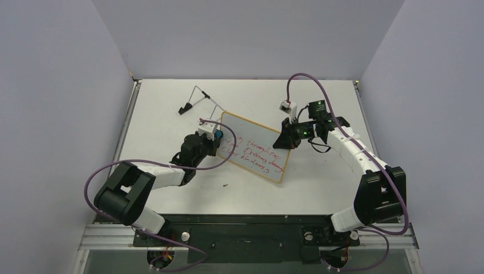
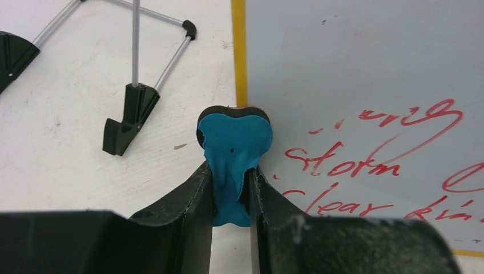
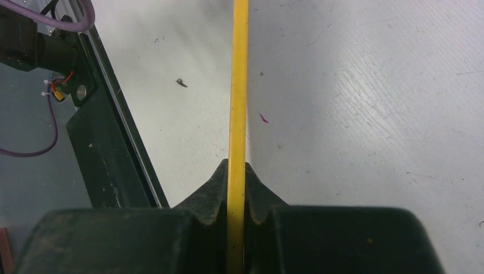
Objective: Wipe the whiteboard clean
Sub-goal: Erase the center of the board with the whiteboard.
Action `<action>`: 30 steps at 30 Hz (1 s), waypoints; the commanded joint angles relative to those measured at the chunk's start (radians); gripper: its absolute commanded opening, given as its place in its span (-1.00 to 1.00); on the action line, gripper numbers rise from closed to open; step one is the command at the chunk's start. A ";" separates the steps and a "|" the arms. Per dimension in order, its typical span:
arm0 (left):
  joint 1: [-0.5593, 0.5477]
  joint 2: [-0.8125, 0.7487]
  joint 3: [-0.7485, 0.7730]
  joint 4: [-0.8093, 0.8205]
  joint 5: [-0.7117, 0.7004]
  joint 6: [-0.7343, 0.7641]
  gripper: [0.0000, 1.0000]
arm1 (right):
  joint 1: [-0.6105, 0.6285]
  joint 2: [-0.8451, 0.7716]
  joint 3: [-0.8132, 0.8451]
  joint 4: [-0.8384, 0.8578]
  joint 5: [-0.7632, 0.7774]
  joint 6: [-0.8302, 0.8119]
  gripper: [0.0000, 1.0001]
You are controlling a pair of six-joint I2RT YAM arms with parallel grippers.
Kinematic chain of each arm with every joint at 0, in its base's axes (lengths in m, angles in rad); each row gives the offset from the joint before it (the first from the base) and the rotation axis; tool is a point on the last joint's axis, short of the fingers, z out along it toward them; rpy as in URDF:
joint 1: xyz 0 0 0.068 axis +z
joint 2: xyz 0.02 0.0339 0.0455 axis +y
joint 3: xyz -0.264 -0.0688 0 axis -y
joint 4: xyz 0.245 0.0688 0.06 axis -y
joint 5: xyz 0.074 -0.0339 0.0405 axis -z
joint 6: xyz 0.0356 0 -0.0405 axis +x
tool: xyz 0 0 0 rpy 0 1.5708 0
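A: Since the left gripper (image 2: 231, 185) is pinching the blue eraser (image 2: 235, 142) with the tip right at the whiteboard (image 1: 255, 149) rim, I read this as the start of the wipe. The top line of text looks partly wiped.

B: Agreed. The right gripper (image 3: 237, 188) is pressed together on the yellow rim, so the board sits between the 2 grippers. It looks tipped up on edge, not flat on the table (image 1: 319, 188).

A: In the left wrist view, the red writing (image 2: 357, 165) is to the right of the eraser tip, with at least 3 lines, not all legible. I can't tell whether the pad touches the board face yet.

B: Next move, my guess: slide the eraser right, onto the face, with light pressure. The right grip has to resist that push or the board pivots.

A: View differences:
- **Top:** shows both arms and the board's tilt, but is too coarse to show contact.
- **Left wrist:** shows the eraser squashed between the fingers and the wire stand (image 2: 136, 68) off to their left, apart from the board.

B: The right wrist shows only the rim, edge-on, running straight ahead from the jaws. No writing and no eraser in that view.
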 commanded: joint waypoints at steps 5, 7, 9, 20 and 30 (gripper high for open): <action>-0.102 -0.009 0.019 0.098 0.140 -0.006 -1.00 | 0.022 0.005 -0.006 -0.035 0.021 -0.040 -1.00; -0.090 -0.011 0.023 0.087 0.099 -0.023 -1.00 | 0.023 0.003 -0.007 -0.035 0.020 -0.041 -1.00; -0.052 -0.012 0.023 0.079 0.058 -0.055 -1.00 | 0.023 0.001 -0.007 -0.035 0.022 -0.041 -1.00; 0.001 -0.015 0.035 0.035 0.109 -0.095 -1.00 | 0.026 -0.007 -0.007 -0.037 0.028 -0.047 -1.00; -0.095 -0.005 0.016 0.092 0.160 -0.062 -1.00 | 0.028 -0.007 -0.005 -0.044 0.023 -0.057 -1.00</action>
